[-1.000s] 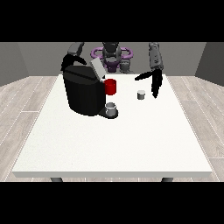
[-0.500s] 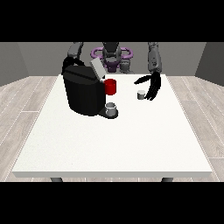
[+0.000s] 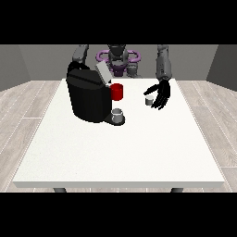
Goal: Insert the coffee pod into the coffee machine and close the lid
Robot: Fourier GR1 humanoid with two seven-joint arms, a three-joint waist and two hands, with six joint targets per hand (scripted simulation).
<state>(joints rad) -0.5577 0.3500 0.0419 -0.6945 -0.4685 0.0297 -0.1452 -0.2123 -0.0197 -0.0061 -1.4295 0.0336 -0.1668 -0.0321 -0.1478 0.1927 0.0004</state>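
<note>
While coffee pod (image 3: 149,101) sits on desk (image 3: 120,148) beside coffee machine (image 3: 89,98), robot hand at view's right (image 3: 160,95) hovers alongside, fingers spread, apparently holding nothing. Centre fingers round pod before closing.

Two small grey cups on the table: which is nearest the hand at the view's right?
The loose grey cup beside that hand; the other sits under the coffee machine.

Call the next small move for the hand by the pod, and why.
Probably close the hand at the view's right round the coffee pod. The pod stands on the table just beside that hand, whose fingers look open and not yet round it. The coffee machine has its lid up.
</note>
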